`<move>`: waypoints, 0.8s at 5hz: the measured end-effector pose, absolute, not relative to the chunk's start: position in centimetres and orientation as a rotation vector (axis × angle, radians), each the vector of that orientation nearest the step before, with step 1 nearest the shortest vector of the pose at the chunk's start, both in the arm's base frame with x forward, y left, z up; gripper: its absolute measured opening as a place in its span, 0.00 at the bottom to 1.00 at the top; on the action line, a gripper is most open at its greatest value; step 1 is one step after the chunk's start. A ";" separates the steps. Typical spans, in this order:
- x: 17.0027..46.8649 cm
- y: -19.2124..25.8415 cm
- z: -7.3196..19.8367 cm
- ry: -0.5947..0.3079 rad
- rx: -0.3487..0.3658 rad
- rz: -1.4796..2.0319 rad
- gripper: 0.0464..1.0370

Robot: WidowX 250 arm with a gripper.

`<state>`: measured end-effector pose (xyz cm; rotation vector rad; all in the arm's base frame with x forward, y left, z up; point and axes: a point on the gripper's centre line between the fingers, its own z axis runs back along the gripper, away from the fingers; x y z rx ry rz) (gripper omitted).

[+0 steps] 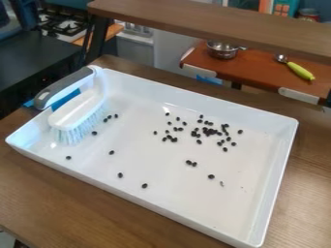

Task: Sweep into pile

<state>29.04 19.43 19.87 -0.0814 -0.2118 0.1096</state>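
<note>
A white brush point(79, 110) with pale blue bristles rests at the left end of the white tray point(150, 199), bristles down on the tray floor. Its grey-and-white handle point(63, 88) rises above the back left rim. Small black beans are scattered over the tray floor, with the densest group point(207, 131) right of the middle, toward the back. Several single beans lie near the bristles, one of them a dark bean point(94, 133) just right of them. Others are spread along the front side, such as a bean point(144, 186) near the front wall.
The tray stands on a brown wooden table point(61, 203). Behind it runs a raised wooden shelf point(213, 24). Farther back, a reddish-brown board point(259, 72) holds a metal pot point(222, 50) and a green-handled scoop point(300, 71). A black surface point(36, 60) is at the left.
</note>
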 end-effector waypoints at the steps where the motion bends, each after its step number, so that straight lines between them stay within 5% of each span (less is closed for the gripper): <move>1: 29.2 19.5 18.5 -0.183 -0.100 0.121 0.96; 4: 33.1 16.0 12.0 -0.153 0.023 0.187 0.96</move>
